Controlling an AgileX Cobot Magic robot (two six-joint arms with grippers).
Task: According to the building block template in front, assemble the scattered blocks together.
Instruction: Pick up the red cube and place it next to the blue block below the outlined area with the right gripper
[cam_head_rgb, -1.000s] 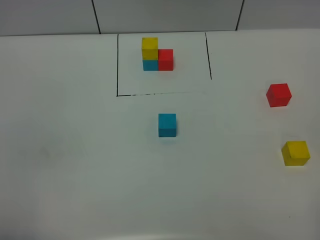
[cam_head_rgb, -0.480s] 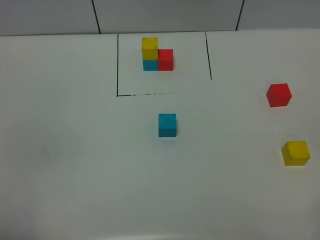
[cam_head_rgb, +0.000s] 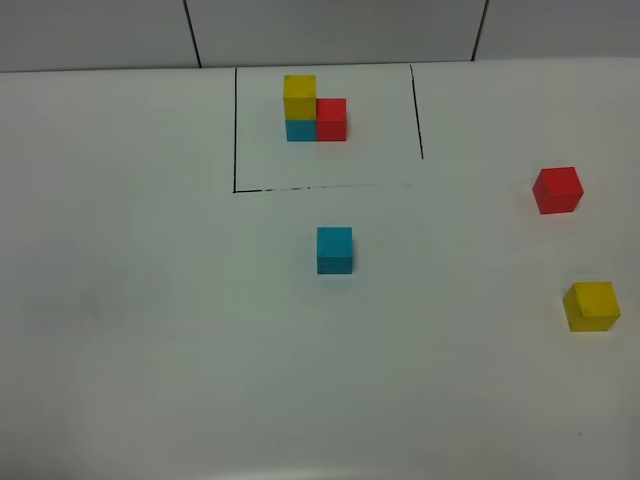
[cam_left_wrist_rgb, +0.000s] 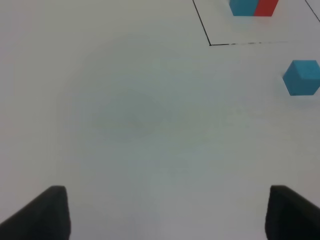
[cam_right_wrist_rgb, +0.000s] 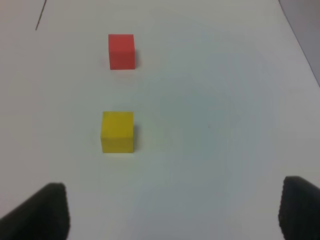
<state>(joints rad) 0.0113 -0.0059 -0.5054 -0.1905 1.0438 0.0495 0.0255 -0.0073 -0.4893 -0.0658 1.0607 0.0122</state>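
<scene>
The template (cam_head_rgb: 314, 108) stands at the back inside a thin black outline (cam_head_rgb: 235, 130): yellow on cyan-blue, red alongside. Its lower cubes show in the left wrist view (cam_left_wrist_rgb: 252, 7). The loose cyan-blue cube (cam_head_rgb: 334, 249) sits mid-table in front of the outline and shows in the left wrist view (cam_left_wrist_rgb: 302, 77). The loose red cube (cam_head_rgb: 557, 189) and yellow cube (cam_head_rgb: 591, 305) lie at the right and show in the right wrist view, red (cam_right_wrist_rgb: 121, 50), yellow (cam_right_wrist_rgb: 118, 131). My left gripper (cam_left_wrist_rgb: 165, 212) and right gripper (cam_right_wrist_rgb: 172, 212) are open and empty, both outside the exterior high view.
The white table (cam_head_rgb: 150, 330) has a grey wall with dark seams (cam_head_rgb: 193, 35) behind it. In the right wrist view the table's edge (cam_right_wrist_rgb: 299, 45) runs along one side, beyond the red cube.
</scene>
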